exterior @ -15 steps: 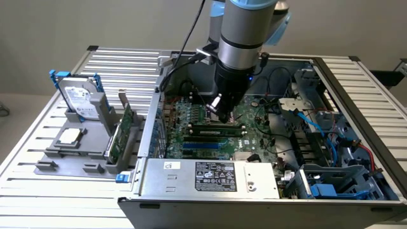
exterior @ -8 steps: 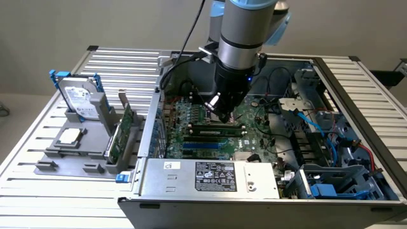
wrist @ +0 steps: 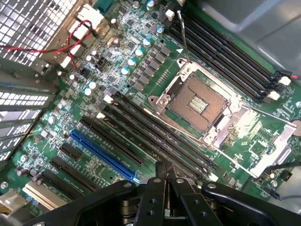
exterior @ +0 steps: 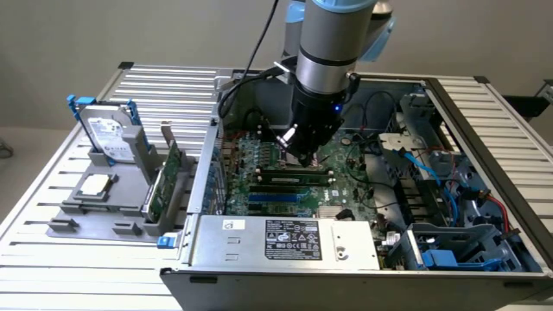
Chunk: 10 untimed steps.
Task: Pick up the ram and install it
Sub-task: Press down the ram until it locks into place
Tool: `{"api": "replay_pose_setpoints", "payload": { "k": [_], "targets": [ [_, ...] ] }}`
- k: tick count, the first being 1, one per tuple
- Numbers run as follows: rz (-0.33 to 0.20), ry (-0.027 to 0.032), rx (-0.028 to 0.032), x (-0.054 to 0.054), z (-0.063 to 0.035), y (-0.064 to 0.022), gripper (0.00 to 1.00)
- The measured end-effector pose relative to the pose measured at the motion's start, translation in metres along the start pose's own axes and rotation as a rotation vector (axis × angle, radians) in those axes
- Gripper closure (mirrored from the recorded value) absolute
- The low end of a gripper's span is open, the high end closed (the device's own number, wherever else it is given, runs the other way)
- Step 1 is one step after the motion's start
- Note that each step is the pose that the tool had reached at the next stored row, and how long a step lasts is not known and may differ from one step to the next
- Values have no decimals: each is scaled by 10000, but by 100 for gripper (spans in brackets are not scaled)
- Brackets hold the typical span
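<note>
Ram, a long narrow green circuit-board stick with a row of dark chips (exterior: 294,175), is lying along the black memory slots of the green motherboard (exterior: 346,188) inside the open grey metal computer case (exterior: 285,240). Whether it is seated fully in a slot, cannot tell.

Black two-finger gripper (exterior: 302,155) is hanging directly over the stick, tips at or just above its upper edge; contact cannot be confirmed. In the wrist view the gripper (wrist: 164,172) is showing its fingers pressed together, nothing between them, pointing down at the row of black slots beside the empty square silver-framed processor socket (wrist: 197,101). A long blue expansion slot (wrist: 101,155) is running near those slots.

At the exterior view's left, outside the case, a grey plastic holder (exterior: 87,220) is carrying a silver hard drive (exterior: 112,133), a square silver processor chip (exterior: 95,186) and a wide green card standing on edge (exterior: 168,181).
</note>
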<state>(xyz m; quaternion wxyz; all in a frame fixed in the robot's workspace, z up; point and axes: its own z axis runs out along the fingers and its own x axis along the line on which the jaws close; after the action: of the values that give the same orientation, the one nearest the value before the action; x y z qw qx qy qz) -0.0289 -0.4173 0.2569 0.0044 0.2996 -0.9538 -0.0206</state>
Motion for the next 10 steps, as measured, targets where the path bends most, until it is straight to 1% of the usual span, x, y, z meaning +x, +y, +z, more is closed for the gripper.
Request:
{"api": "replay_pose_setpoints", "payload": {
  "k": [10],
  "targets": [
    [1418,-60,5,0,-3,0,89]
  ]
}}
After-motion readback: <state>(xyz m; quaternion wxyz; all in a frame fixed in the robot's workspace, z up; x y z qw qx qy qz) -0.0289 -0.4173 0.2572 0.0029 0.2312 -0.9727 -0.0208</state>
